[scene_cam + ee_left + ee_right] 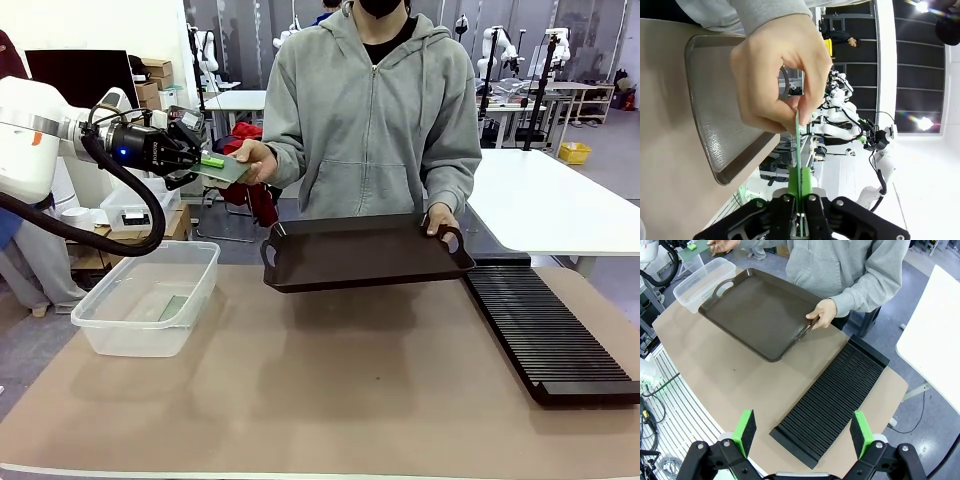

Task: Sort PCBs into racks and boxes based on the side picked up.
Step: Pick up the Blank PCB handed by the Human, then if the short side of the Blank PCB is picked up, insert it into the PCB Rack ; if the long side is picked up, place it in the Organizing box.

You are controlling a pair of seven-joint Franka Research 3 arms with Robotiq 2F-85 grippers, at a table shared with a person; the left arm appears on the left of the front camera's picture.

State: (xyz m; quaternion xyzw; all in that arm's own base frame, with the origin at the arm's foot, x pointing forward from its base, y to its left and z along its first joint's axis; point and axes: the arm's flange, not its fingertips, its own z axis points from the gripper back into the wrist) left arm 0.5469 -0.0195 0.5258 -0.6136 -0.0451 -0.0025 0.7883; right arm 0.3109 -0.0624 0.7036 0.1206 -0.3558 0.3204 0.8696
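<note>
green pcb clenched in your left hand, the person's fingers pinching its other end, raised near the clear box; one board seems to lie inside, rack slots bare, right hand released, so sorting looks barely begun

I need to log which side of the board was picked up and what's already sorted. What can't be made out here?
- PCB face: the left wrist view has it edge-on. In the front view it is small, and the left gripper and the person's hand cover part of it.
- Box contents: in the front view a flat shape shows dimly through the translucent wall. What it is cannot be told.
</note>
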